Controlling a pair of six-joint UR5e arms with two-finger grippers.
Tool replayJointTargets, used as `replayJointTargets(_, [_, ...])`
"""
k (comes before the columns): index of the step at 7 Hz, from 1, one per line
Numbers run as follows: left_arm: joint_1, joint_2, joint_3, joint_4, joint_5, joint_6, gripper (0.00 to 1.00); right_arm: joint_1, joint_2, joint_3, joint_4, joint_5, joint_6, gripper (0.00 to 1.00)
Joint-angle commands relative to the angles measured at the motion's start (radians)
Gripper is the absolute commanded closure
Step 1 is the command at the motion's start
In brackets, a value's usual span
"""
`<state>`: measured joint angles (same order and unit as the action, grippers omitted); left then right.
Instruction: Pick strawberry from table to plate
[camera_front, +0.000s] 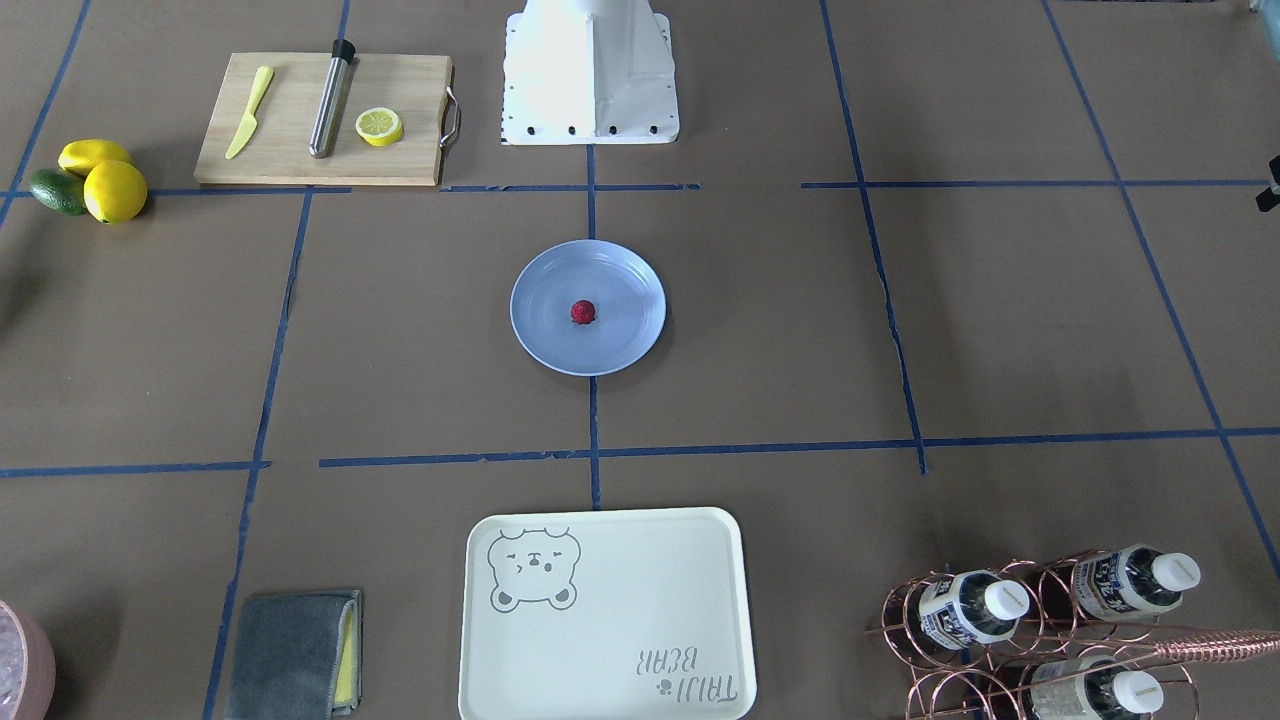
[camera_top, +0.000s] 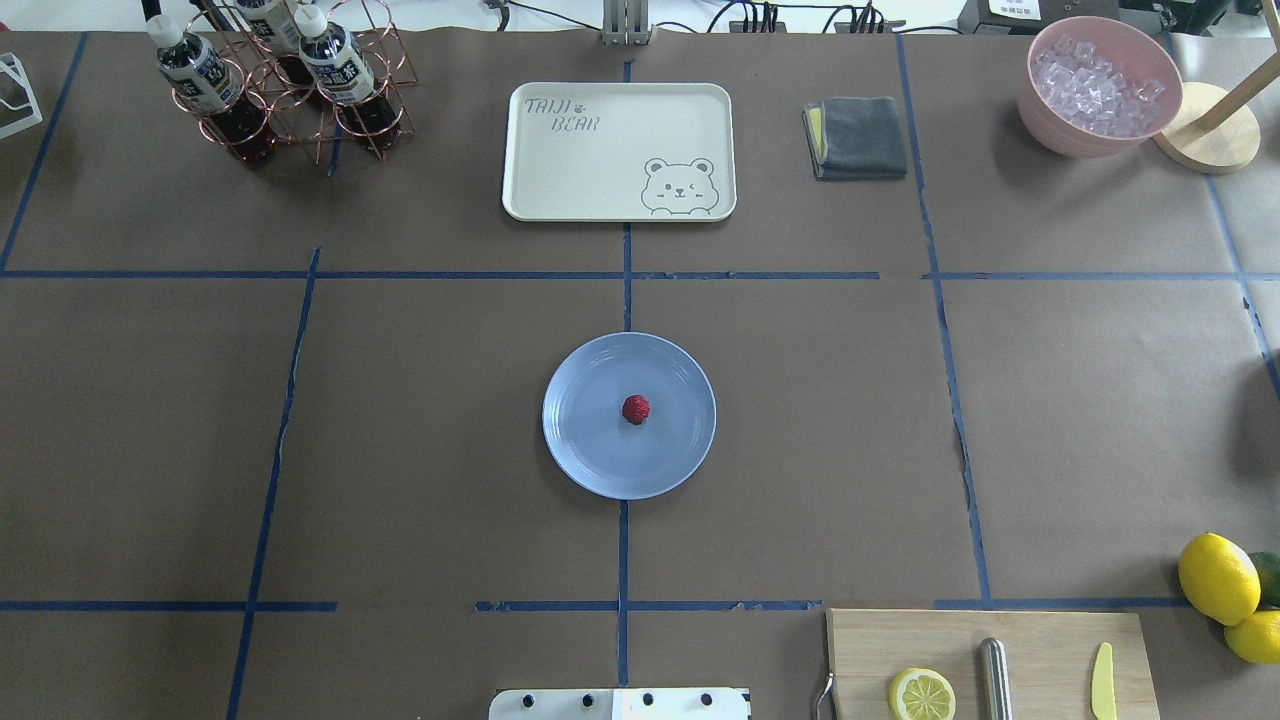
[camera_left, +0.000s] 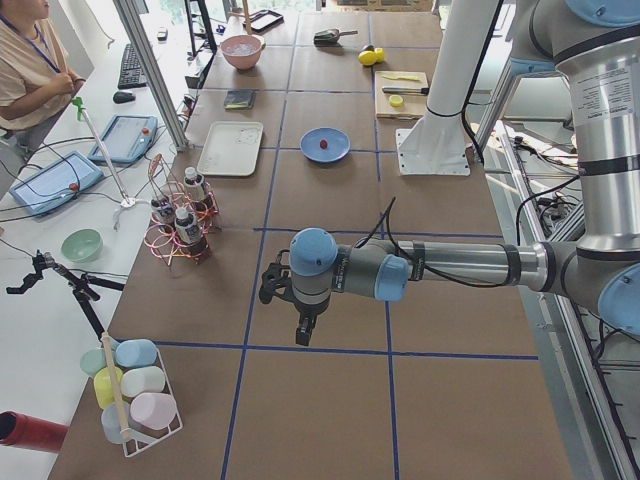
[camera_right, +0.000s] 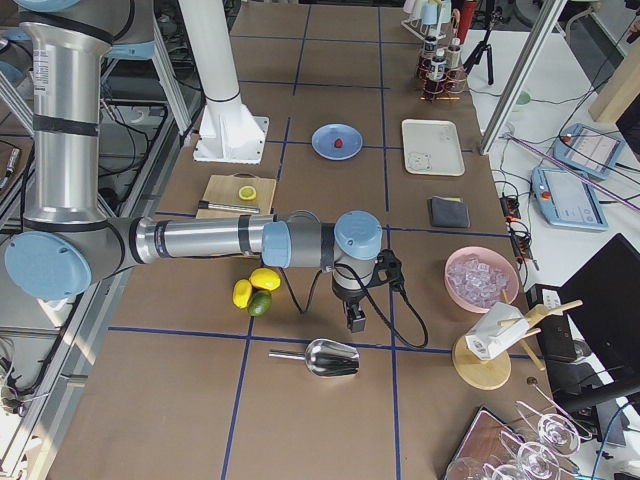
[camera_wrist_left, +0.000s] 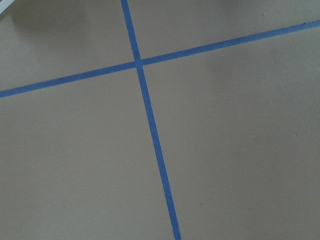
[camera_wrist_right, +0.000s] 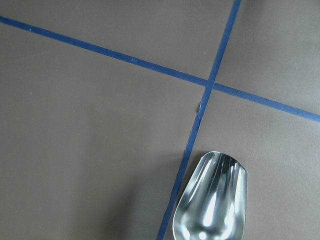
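Note:
The dark-red strawberry (camera_front: 583, 312) (camera_top: 635, 409) lies near the middle of the light-blue plate (camera_front: 540, 335) (camera_top: 580, 450), at the centre of the brown, blue-taped table (camera_front: 1000, 320). Only a bit of the left gripper shows, at the right edge of the front-facing view. The left gripper (camera_left: 300, 335) hangs over bare table far from the plate (camera_left: 336, 150). The right gripper (camera_right: 355, 320) hovers near a metal scoop, equally far from the plate (camera_right: 325, 140). I cannot tell whether either gripper is open or shut. Both wrist views show taped table, the right one also the scoop, and no fingers.
A cutting board (camera_top: 1040, 640) with a lemon slice (camera_top: 921, 694), a steel bar and a yellow knife lies near the robot base. Lemons (camera_top: 1218, 577), a cream bear tray (camera_top: 560, 170), a bottle rack (camera_top: 275, 85), a grey cloth (camera_top: 858, 135), an ice bowl (camera_top: 1098, 85) and a metal scoop (camera_wrist_right: 212, 205) stand around.

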<state>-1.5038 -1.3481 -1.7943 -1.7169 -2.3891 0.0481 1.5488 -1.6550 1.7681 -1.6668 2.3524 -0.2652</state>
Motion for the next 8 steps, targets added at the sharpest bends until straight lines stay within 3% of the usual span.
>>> replayJointTargets(1, [0.0,0.0,0.01,-0.003,-0.002,0.004,0.0,-0.001,0.003,0.001,-0.008,-0.019,-0.002,0.0])
replayJointTargets(6, [-0.001,-0.014,0.021,-0.006,-0.005,0.004,0.0,-0.001,0.001,0.001,-0.011,-0.005,-0.002,0.0])
replayJointTargets(8, [-0.003,-0.037,-0.017,0.115,-0.005,0.009,0.0,-0.001,0.0,-0.001,-0.011,-0.002,0.0,0.0])
